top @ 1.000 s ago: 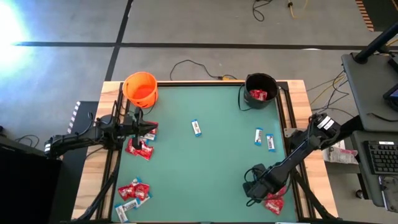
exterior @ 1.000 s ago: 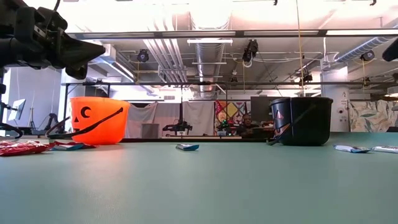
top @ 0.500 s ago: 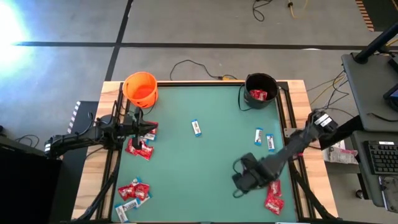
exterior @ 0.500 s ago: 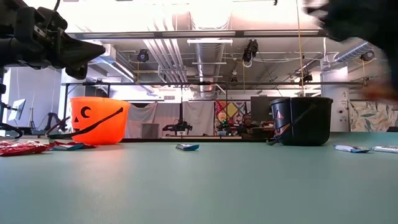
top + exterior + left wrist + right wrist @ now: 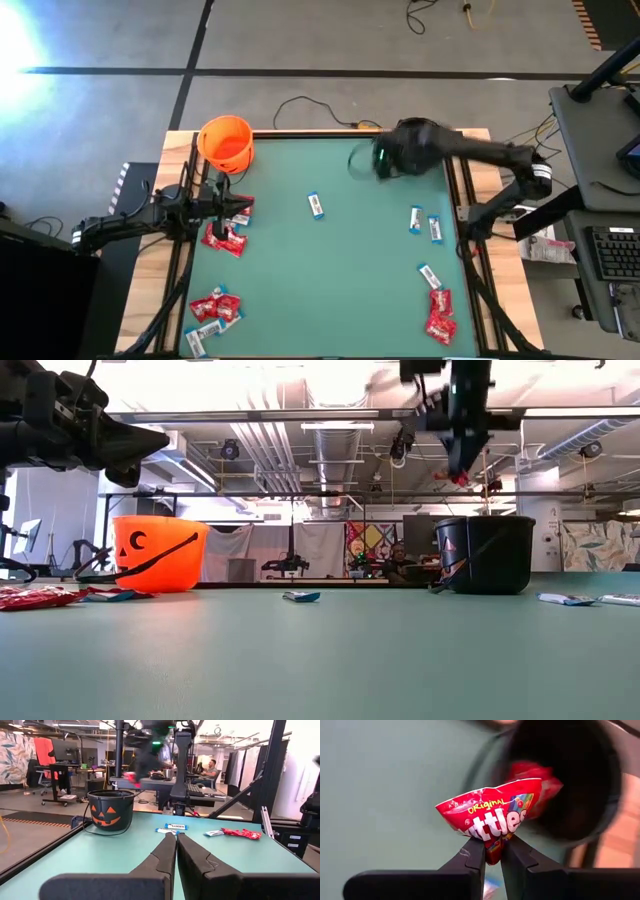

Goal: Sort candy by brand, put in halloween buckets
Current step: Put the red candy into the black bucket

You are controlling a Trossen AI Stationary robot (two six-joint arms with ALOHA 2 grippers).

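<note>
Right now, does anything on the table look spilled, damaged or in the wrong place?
Nothing stands out. Candy lies loose on the table, as expected mid-sort. The orange bucket and black bucket both stand upright. The right gripper pinches a red packet beside the black bucket, which already holds red packets.

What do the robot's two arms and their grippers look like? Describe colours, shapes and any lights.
Both arms are dark, slender, jointed links. The left gripper has two matte black, angular fingers tapering to tips. The right gripper has matching black tapered fingers, and a small green light glows near its wrist.

Right gripper (image 5: 458, 472) (red packet (image 5: 457, 478) pinched) high above the black bucket (image 5: 487, 554), orange bucket (image 5: 158, 552) far left
</note>
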